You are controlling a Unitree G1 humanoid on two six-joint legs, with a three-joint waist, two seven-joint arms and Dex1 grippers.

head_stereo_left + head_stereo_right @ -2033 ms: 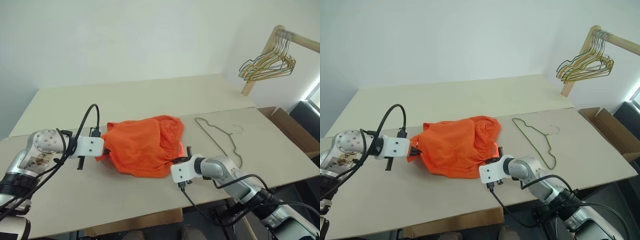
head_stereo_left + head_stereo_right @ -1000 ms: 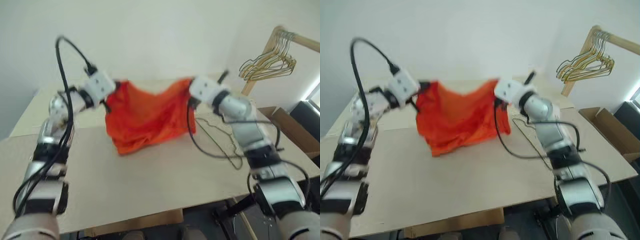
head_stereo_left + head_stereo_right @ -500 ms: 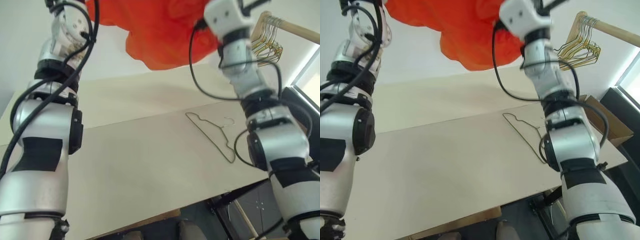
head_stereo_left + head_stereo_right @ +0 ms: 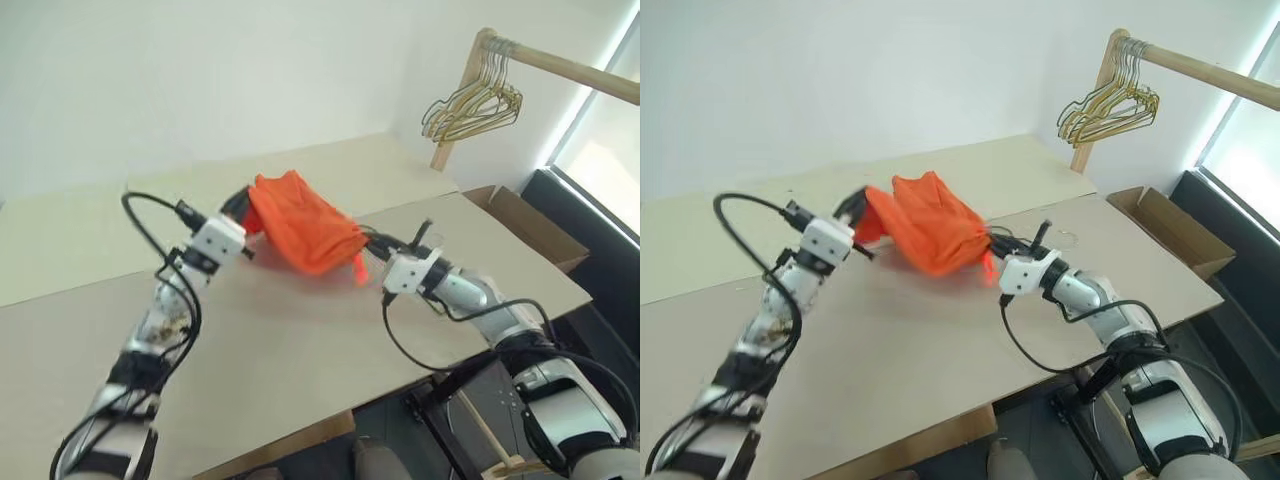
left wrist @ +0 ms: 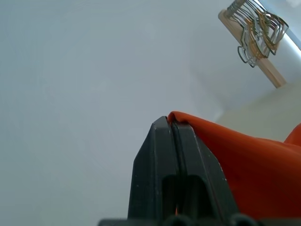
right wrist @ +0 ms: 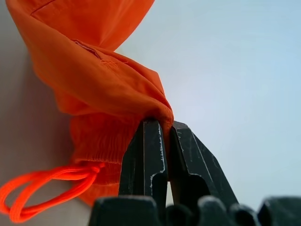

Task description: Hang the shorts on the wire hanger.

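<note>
- Since half a second ago, both arms have come down from overhead, bringing the shorts [image 4: 300, 233] low over the counter [image 4: 300, 350].
- Right gripper [image 6: 162, 125] is clamped on the waistband by the drawstring; left gripper [image 5: 170, 123] pinches the opposite edge.
- Bunched hangers [image 4: 472, 104] hang on the rail beyond.

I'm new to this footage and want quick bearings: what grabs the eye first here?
The bright orange shorts stand out, stretched above the table between the left gripper and the right gripper, both shut on the fabric. A bunch of pale wire hangers dangles from a wooden rail at the right.
</note>
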